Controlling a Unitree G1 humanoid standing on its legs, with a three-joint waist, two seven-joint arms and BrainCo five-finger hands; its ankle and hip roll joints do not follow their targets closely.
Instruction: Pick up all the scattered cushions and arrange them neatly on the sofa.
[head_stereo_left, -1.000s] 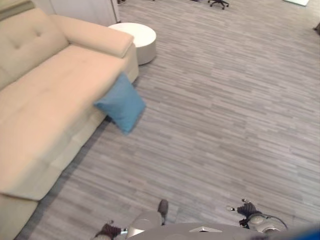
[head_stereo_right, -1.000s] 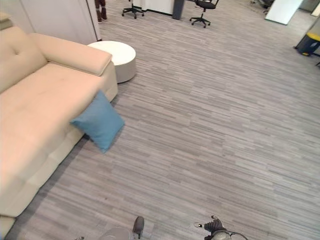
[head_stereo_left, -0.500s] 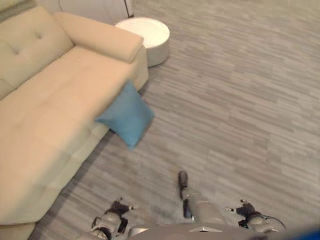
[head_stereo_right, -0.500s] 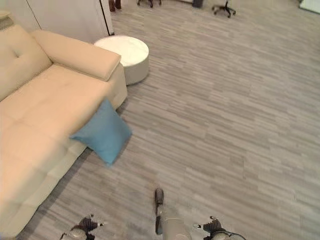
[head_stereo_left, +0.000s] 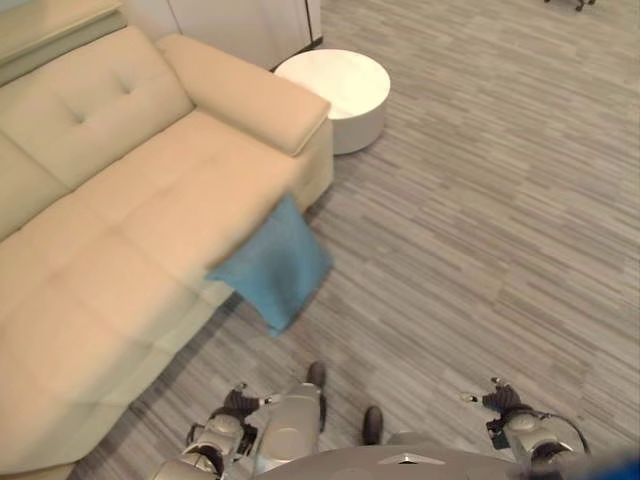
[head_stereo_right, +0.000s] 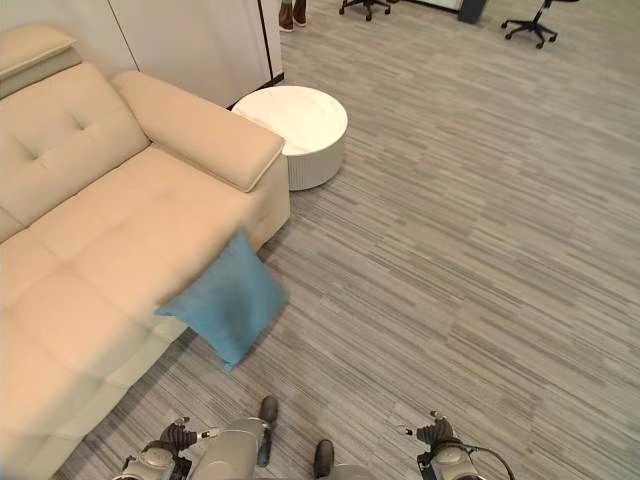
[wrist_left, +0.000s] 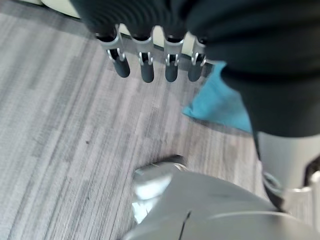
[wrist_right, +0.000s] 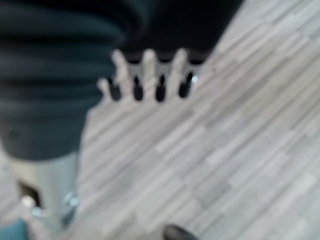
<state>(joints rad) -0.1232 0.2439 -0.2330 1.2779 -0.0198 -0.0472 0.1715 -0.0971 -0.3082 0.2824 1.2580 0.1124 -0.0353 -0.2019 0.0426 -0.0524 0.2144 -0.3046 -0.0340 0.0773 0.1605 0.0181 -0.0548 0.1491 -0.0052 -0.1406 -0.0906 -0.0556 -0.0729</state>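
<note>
- Blue cushion (head_stereo_right: 226, 305): square, soft fabric, propped tilted against front edge of beige sofa (head_stereo_right: 90, 230), lower corner on the floor.
- Sofa upholstery smooth, tufted back, padded armrest.
- Round white side table (head_stereo_right: 298, 122) just past the armrest.
- Grey wood-plank floor (head_stereo_right: 480, 250); office chair (head_stereo_right: 528, 22) far off.
- Left hand (wrist_left: 150, 62) well above floor, fingers straight, empty.
- Right hand (wrist_right: 145, 75) likewise extended, empty.
- No readable writing.

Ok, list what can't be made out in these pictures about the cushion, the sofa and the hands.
- Blue cushion: the side against the sofa faces away from the eye views.
- Sofa: its near end is cut off by the frame edge in both eye views.
- Right hand: blurred in the right wrist view.
- Left hand: fingers hang straight; palm hidden by its dark cover.
</note>
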